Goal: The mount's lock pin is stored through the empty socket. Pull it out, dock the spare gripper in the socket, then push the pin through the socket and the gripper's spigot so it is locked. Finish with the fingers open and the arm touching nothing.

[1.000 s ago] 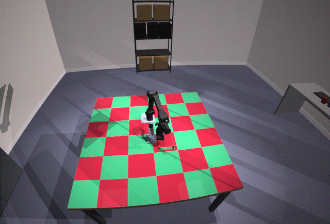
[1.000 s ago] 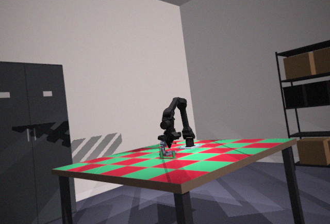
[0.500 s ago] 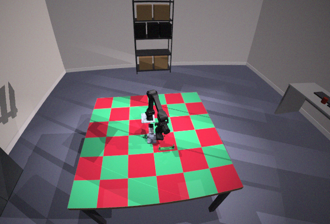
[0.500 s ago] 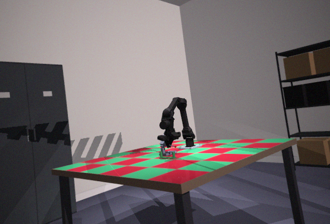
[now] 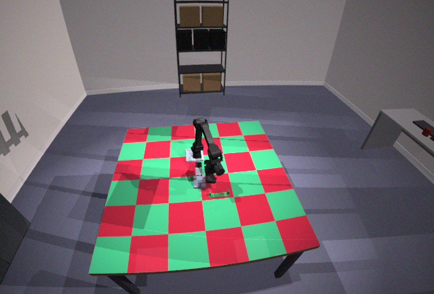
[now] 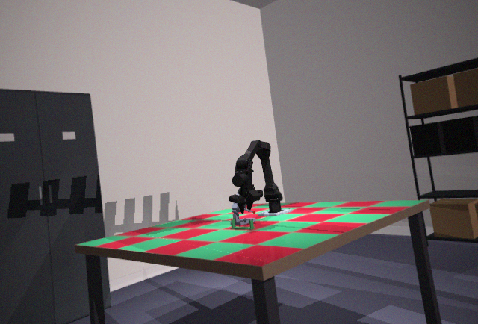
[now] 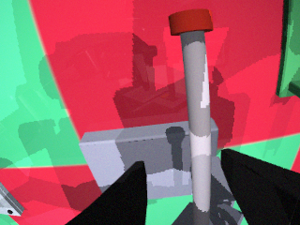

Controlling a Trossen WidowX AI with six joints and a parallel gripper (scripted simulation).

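Observation:
The lock pin [image 7: 199,107] is a grey rod with a red cap [image 7: 190,22]. In the wrist view it runs lengthwise between my fingers. My gripper [image 7: 183,163] [image 5: 209,177] [image 6: 242,208] is open, with one black finger on each side of the pin and a gap on both sides. Behind the pin is the grey mount block [image 7: 119,153] [image 5: 199,181]. The pin's lower end runs into grey parts at the bottom edge of the wrist view, and I cannot tell what they are. The green cradle [image 5: 218,194] [image 6: 243,223] stands just beside the mount, and its top looks bare.
The arm's base [image 5: 194,156] sits on a white plate behind the mount. The checkered table [image 5: 224,248] carries nothing else. A shelf rack with boxes [image 5: 201,45] stands at the far wall, and a grey side table [image 5: 396,122] stands at the right.

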